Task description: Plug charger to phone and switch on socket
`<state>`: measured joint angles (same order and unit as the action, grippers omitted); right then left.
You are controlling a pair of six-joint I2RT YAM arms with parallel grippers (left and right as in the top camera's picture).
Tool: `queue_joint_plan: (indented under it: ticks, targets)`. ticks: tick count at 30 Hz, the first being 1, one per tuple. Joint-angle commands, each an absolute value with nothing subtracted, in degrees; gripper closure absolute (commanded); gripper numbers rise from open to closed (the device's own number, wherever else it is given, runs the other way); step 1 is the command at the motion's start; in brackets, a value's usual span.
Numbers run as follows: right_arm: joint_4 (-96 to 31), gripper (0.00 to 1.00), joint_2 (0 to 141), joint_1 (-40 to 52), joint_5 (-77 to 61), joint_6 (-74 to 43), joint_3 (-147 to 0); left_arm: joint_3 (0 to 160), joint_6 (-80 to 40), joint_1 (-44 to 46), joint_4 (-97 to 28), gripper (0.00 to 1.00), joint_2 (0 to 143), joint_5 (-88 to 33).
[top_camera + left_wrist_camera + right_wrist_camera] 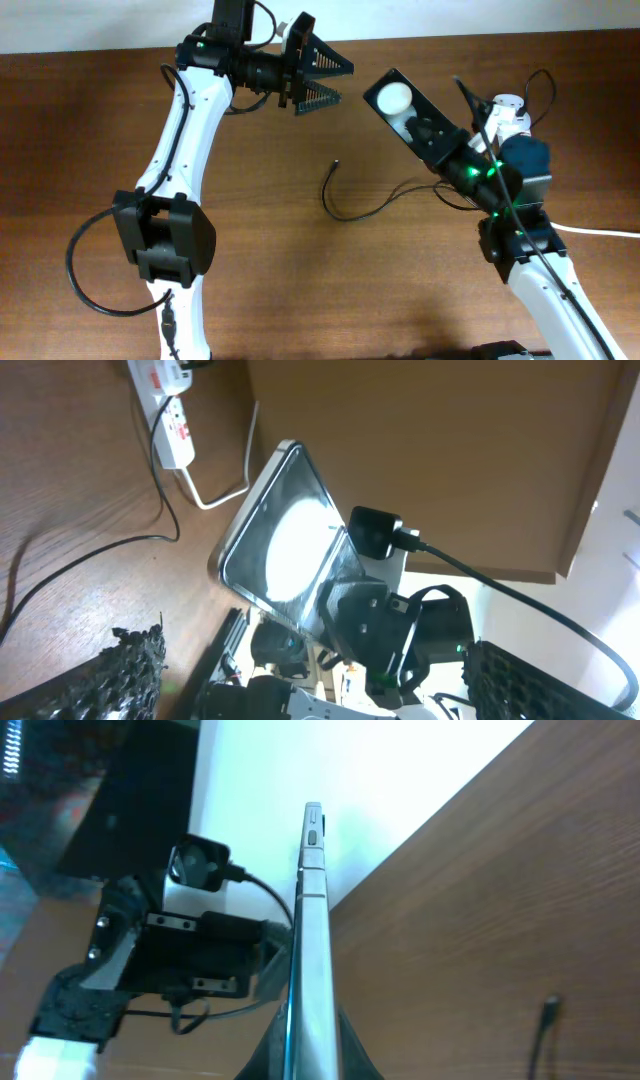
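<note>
A: Overhead view first: where was the phone (pixel 393 96)?
B: Up off the table (pixel 300 290), tilted, and clamped by one end in the right gripper (pixel 420 128). The right wrist view showed it edge-on between the two fingers.
A: And the left gripper (pixel 345 82)?
B: It was spread wide and held nothing. It hung near the table's far edge, pointed toward the phone but apart from it.
A: The charger (pixel 345 208)?
B: It lay loose on the wood between the arms. It curled from its tip (pixel 335 162) down and round, then ran off toward the right arm. Neither gripper touched it, and the tip was well apart from the phone.
A: The socket (pixel 505 112)?
B: It was at the far right, partly hidden behind the right arm. The left wrist view showed a white cord (pixel 206 504) beside it. I couldn't tell how the switch stood.
</note>
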<state>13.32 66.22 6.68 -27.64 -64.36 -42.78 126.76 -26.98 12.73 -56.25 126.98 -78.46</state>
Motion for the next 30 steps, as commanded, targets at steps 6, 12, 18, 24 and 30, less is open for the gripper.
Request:
queue_joint_plan:
  ticks: [6, 12, 18, 24, 30]
  targets:
    - [22.13, 0.96, 69.93, 12.86, -11.0, -83.5, -42.98, 127.44, -25.82, 12.69, -56.16, 0.0, 126.63, -78.17]
    - [34.3, 0.96, 75.77, 16.64, -6.87, -85.03, -43.07, 127.44, -26.06, 12.69, -56.18, 0.01, 126.63, -74.46]
    - [38.5, 0.96, 80.55, 21.1, -1.48, -91.68, -43.33, 127.44, -26.11, 12.97, -54.19, 0.0, 126.63, -71.72]
    - [38.87, 0.96, 81.49, 24.05, 0.4, -92.05, -46.09, 127.44, -34.7, 15.29, -43.35, 0.28, 126.63, -71.48]
    - [42.37, 0.96, 81.49, 24.05, 0.51, -94.0, -46.11, 127.44, -42.11, 15.88, -42.46, 0.44, 126.63, -71.31]
